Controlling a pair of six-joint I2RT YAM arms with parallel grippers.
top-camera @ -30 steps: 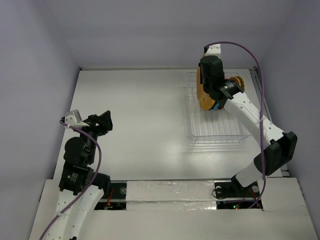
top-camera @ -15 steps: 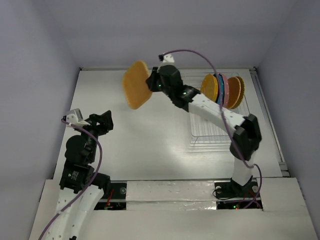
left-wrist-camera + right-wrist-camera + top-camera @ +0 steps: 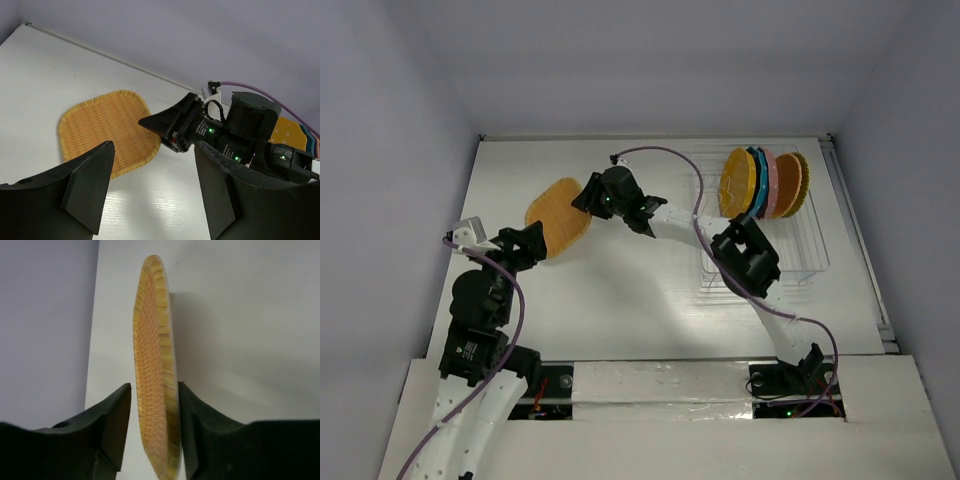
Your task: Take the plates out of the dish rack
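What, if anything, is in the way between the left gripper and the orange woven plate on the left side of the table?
Nothing visible. The left gripper faces the orange woven plate with only bare table between them. The right gripper straddles the plate's far rim, off to one side of that path.

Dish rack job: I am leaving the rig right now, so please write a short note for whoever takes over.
Left hand: open and empty, close to the orange woven plate.
Right hand: one finger on each side of that plate's rim. Whether it grips cannot be told.
Orange woven plate: out of the rack, apparently flat on the left part of the table.
Dish rack: on the right, with at least four plates upright in it.
Done: one plate out.
Left: clear the right hand from it, then unload the rest.
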